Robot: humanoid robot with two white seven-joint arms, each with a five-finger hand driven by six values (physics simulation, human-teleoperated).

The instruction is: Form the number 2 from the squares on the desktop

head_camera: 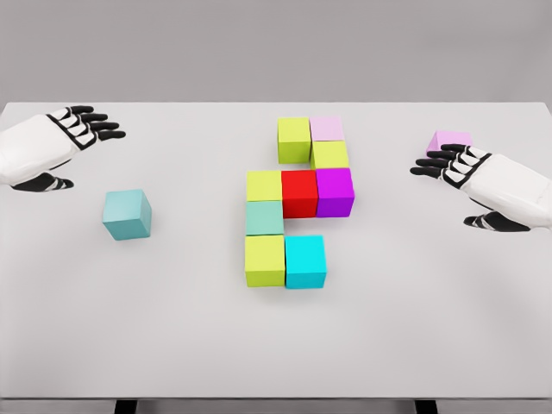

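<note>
Cubes sit clustered mid-table on the white table [172, 345], slightly toward its far edge, nine pressed together. Far row: a yellow-green cube [294, 138] touching a pale pink cube [327, 128] on its right; a second yellow-green cube [330, 155] sits just in front of the pink one. Middle row, left to right, all touching: third yellow-green cube [264, 185], red cube [299, 192], purple cube [335, 191]. In front of that row's left end, a teal-green cube [264, 217], then a fourth yellow-green cube [265, 260] with a cyan cube [305, 260] touching its right side. A loose light-blue cube [128, 214] stands well apart toward the left edge. Another pale pink cube [450, 141] lies near the right edge, partly hidden behind the right hand [483, 177]. Right hand: fingers spread, holding nothing; contact with that pink cube cannot be told. Left hand [52, 142] hovers by the far-left corner, fingers extended and apart, empty.
</note>
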